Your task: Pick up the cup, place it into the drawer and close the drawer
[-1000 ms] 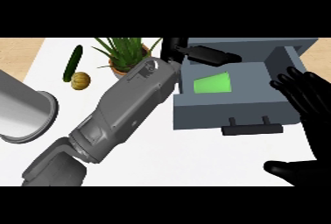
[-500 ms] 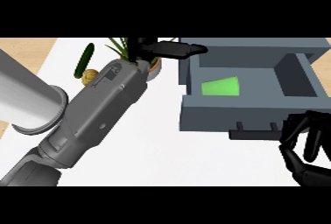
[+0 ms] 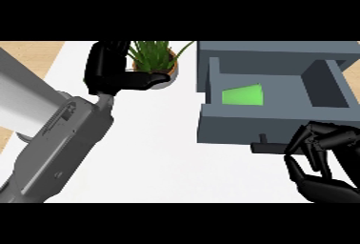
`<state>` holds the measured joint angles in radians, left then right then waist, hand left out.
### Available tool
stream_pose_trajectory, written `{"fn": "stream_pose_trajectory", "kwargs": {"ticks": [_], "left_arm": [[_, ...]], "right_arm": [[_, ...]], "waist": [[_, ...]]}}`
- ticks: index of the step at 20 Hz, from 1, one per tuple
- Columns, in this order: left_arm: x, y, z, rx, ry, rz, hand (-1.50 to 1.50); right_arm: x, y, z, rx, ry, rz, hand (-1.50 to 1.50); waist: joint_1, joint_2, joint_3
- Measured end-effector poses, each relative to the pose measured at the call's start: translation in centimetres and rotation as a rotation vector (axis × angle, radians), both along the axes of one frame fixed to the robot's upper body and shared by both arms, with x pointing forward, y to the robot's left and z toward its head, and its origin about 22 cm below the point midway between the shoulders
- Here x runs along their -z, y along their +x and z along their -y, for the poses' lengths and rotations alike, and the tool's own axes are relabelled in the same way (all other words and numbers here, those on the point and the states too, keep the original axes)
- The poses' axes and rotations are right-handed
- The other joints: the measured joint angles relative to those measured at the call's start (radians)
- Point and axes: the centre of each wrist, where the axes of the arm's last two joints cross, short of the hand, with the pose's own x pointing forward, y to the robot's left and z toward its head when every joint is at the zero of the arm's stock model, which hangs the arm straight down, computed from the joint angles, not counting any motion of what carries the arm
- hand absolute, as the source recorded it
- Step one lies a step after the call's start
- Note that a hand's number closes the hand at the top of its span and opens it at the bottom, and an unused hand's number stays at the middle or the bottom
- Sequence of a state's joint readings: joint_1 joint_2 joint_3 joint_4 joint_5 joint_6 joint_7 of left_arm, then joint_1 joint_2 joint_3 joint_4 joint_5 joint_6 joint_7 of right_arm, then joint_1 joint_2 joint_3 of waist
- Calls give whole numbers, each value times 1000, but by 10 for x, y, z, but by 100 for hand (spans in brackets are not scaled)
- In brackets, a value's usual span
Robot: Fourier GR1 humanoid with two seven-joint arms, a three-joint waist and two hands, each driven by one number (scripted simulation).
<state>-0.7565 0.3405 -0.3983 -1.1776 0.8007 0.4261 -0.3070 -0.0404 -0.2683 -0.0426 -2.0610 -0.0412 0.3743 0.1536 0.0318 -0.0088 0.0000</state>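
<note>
Grey metal forms an open drawer [image 3: 274, 125] at the upper right of the frame, resting on a white counter [image 3: 162, 157]. Inside it, toward its left side, sits the green cup [image 3: 243, 96], touched by neither hand. A small dark handle [image 3: 262, 143] sticks out from the drawer's front wall, pointing toward the bottom of the frame.

The right hand [image 3: 325, 164] shows at the lower right, just below and to the right of that handle. Its black fingers [image 3: 309, 143] are curled inward and nothing can be seen inside them. Whether they touch the handle cannot be told.

The left hand [image 3: 107, 66] is at the upper left, at the end of a grey forearm [image 3: 60, 147] that rises diagonally from the lower left corner. Its fingers are fairly straight and hold nothing, and its thumb [image 3: 144, 80] reaches rightward in front of a potted plant [image 3: 151, 53] with thin green leaves, which stands at the top centre, left of the drawer.
</note>
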Motion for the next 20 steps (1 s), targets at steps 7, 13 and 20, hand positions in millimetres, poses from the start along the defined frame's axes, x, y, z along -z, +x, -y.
{"fn": "stream_pose_trajectory", "kwargs": {"ticks": [7,13,20], "left_arm": [[23,-38,-56,-9,-21,-16,-150],[42,-64,-91,-9,-23,-23,-150],[53,-92,-132,-19,-23,-26,-150]], "right_arm": [[22,14,-11,-2,-215,31,150],[49,29,-22,-14,-474,81,150],[94,59,-36,-9,-595,79,-150]], "waist": [[0,5,0],[0,8,0],[-12,9,0]]}}
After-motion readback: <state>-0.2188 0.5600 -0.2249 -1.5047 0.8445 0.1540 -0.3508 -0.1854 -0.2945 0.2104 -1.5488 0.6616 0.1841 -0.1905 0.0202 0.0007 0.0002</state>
